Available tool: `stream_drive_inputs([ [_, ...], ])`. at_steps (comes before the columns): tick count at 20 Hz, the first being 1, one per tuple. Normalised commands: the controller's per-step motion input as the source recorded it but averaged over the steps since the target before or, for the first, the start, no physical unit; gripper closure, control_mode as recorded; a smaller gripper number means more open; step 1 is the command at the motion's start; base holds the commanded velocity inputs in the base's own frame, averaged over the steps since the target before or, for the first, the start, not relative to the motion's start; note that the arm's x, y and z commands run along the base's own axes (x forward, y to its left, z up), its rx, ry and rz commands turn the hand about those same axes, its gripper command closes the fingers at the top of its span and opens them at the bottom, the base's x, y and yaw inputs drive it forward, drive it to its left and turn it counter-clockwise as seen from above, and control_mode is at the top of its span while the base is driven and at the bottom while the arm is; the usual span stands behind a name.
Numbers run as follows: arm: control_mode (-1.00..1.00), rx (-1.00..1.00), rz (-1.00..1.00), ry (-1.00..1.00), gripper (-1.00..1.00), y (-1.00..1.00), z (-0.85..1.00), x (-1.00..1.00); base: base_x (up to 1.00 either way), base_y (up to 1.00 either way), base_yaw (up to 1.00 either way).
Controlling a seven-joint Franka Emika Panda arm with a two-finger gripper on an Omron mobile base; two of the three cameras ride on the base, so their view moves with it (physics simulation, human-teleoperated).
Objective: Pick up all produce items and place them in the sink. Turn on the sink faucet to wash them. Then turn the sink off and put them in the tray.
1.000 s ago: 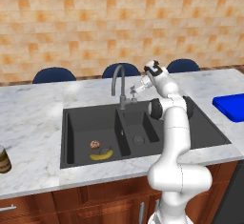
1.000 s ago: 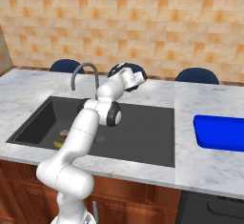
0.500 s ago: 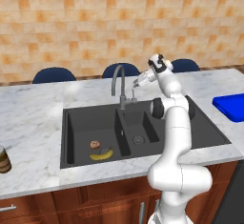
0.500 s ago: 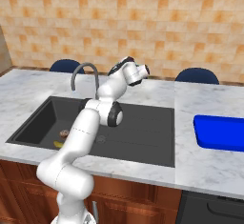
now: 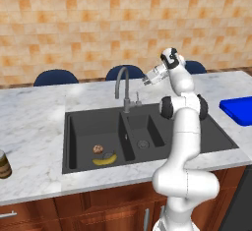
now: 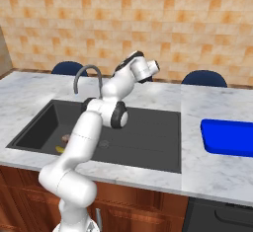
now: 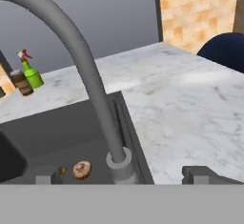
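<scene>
The curved yellow banana (image 5: 105,159) and mottled brown ball (image 5: 98,149) lie apart in the sink (image 5: 83,127); fingers (image 7: 46,175) spread apart.

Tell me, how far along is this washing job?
Done: the banana and the brown ball lie in the sink. In hand: the open, empty gripper hovers by the faucet, drawing back up and away from its lever; no water shows. Left: washing, shutting off, moving both to the blue tray.
</scene>
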Motion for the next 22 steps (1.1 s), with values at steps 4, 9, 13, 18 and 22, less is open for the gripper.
stream_drive_inputs([
  [4,-1.00,0.00,-0.07,-0.05,-1.00,0.16,0.28,-0.73,0.00,0.00,0.00],
  [9,-1.00,-0.02,-0.09,-0.06,-1.00,0.28,0.27,-0.78,0.00,0.00,0.00],
  [13,-1.00,-0.01,-0.10,-0.09,-1.00,0.28,0.29,-0.84,0.00,0.00,0.00],
  [18,-1.00,-0.02,-0.11,-0.08,-1.00,0.28,0.33,-0.84,0.00,0.00,0.00],
  [22,-1.00,-0.02,-0.12,-0.08,-1.00,0.23,0.33,-0.85,0.00,0.00,0.00],
])
